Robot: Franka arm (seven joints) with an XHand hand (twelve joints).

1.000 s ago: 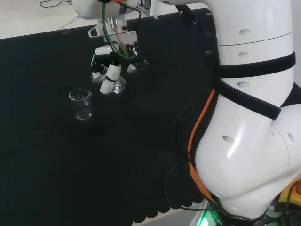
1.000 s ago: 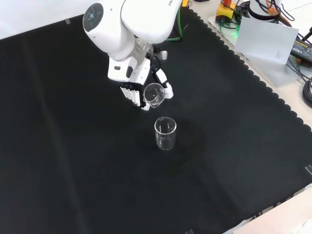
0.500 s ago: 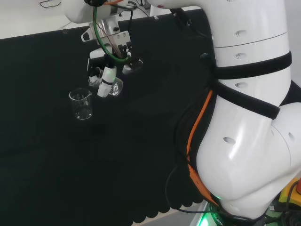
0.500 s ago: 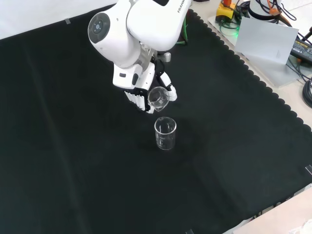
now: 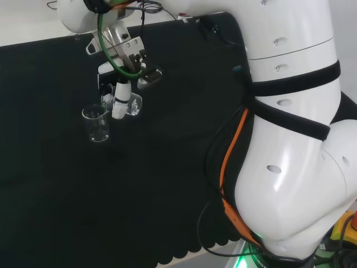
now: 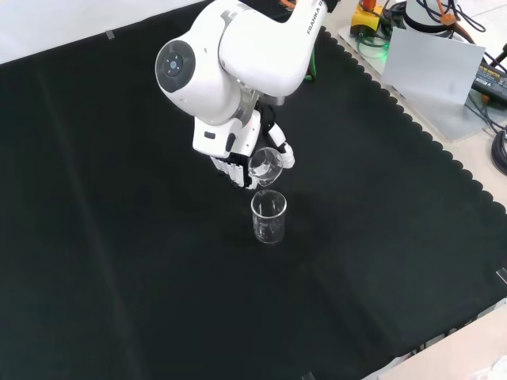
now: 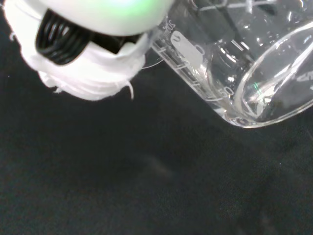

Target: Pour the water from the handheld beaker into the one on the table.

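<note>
- In the front view, the table beaker (image 6: 268, 216) stands upright on the black worktop (image 6: 119, 277), nearest the camera, and I can make out no water in it
- Just beyond it, at about 11 o'clock from its rim, the robot hand (image 6: 238, 158) has its fingers curled round the handheld beaker (image 6: 264, 164), which is tipped with its mouth towards the table beaker
- Over the last second the robot hand has travelled towards the table beaker: in the front view the gap between the two rims has nearly gone, and in the head view the held beaker now sits just at 2 o'clock of the standing one
- The wrist view has the held beaker lying well over on its side
- Judged from this, the approach is about done and pouring is only starting; no stream is visible
- Farthest back, the white arm link (image 6: 238, 55) leans over the robot hand
</note>
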